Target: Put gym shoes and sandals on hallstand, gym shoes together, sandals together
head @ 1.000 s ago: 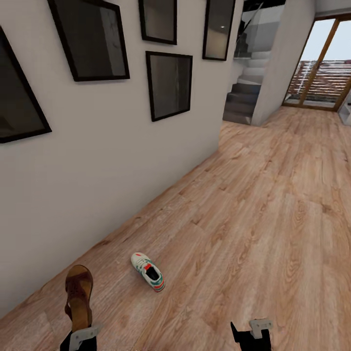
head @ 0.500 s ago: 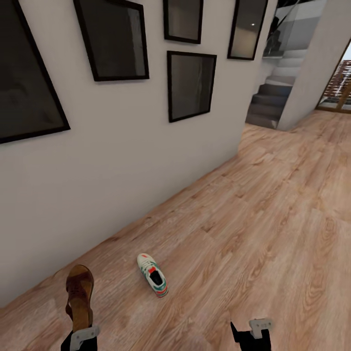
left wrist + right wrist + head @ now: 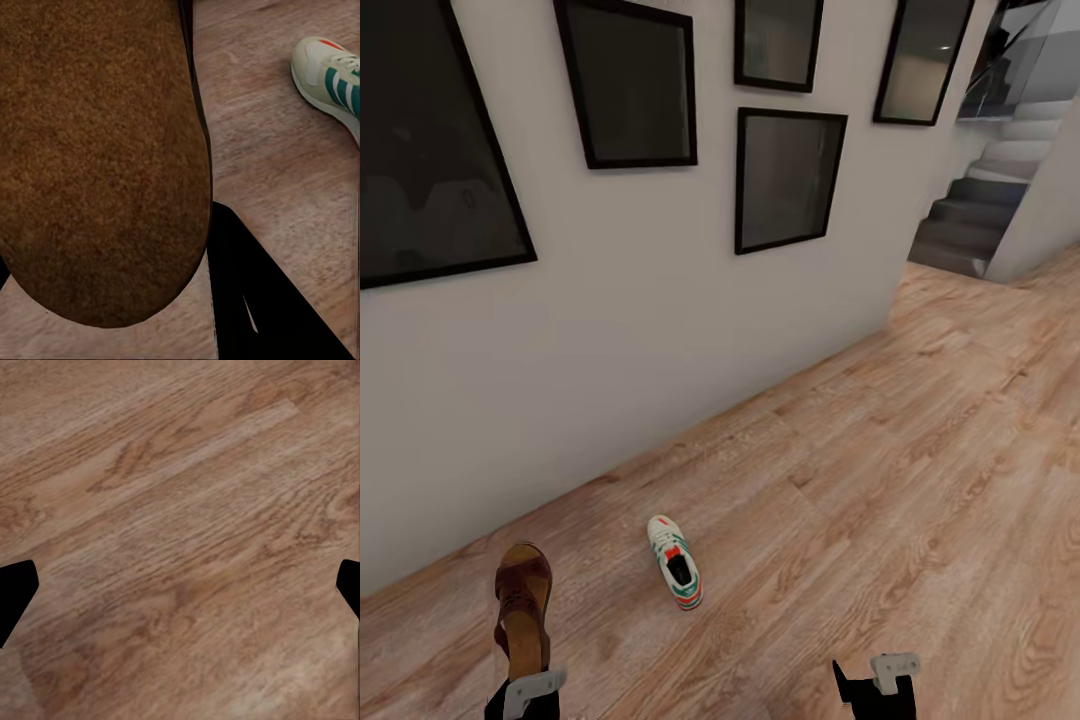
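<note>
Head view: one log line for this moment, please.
left gripper: holding sandal | right gripper: open, empty | gym shoe: on floor

Open wood-plank corridor floor [image 3: 880, 520] extends ahead and to the right toward the stairs [image 3: 970, 225], unobstructed. A white wall [image 3: 620, 330] hung with dark framed pictures [image 3: 788, 180] bounds the left side. One gym shoe [image 3: 675, 560] lies on the floor near the wall, bare planks all around it. A brown sandal [image 3: 523, 605], clamped in the left gripper [image 3: 525, 690], stands just left of it, apart. The right gripper [image 3: 875, 680], fingertips spread, hangs over bare floor.
</note>
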Controlling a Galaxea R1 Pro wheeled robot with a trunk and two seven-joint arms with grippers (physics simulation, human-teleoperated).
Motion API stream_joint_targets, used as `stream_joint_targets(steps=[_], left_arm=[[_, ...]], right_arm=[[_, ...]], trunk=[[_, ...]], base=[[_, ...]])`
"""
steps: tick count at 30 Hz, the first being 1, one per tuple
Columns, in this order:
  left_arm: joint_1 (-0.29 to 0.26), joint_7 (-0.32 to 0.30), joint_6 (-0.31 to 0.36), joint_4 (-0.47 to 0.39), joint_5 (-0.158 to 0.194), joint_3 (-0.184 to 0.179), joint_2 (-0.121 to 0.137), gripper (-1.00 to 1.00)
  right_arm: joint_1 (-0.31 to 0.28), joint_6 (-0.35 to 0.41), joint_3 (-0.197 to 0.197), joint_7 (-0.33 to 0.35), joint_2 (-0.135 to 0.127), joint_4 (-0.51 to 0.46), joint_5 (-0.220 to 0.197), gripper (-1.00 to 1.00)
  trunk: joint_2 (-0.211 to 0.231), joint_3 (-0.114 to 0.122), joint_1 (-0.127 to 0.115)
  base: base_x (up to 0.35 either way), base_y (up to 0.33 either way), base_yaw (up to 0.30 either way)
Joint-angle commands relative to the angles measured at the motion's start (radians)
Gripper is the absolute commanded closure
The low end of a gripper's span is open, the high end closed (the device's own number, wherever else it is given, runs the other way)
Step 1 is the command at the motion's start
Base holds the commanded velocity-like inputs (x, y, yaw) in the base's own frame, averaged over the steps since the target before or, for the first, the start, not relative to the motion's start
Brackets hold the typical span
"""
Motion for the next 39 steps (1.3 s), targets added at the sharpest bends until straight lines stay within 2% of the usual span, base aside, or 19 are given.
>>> stream_joint_targets(steps=[1,23,31,39], left_arm=[[-0.001,-0.004,-0.003,0.001,-0.012,0.009,0.0,1.0],[-0.001,-0.003,-0.003,0.001,-0.01,0.009,0.001,1.0],[-0.001,-0.003,-0.003,0.001,-0.01,0.009,0.002,1.0],[-0.001,-0.003,-0.003,0.001,-0.01,0.009,0.002,1.0]], right_arm=[[0.0,-0.003,-0.009,0.007,0.0,0.0,0.005,-1.0],[0.0,-0.003,-0.009,0.007,0.0,0.0,0.005,-1.0],[0.0,-0.003,-0.009,0.007,0.0,0.0,0.005,-1.0],[0.0,-0.003,-0.009,0.008,-0.001,-0.001,0.005,-1.0]], trunk=[[0.0,0.0,0.0],[0.0,0.018,0.0],[0.0,0.024,0.0],[0.0,0.025,0.0]], base=[[0.001,-0.273,0.269],[-0.032,-0.263,0.26],[-0.002,-0.044,0.238],[0.0,-0.002,0.06]])
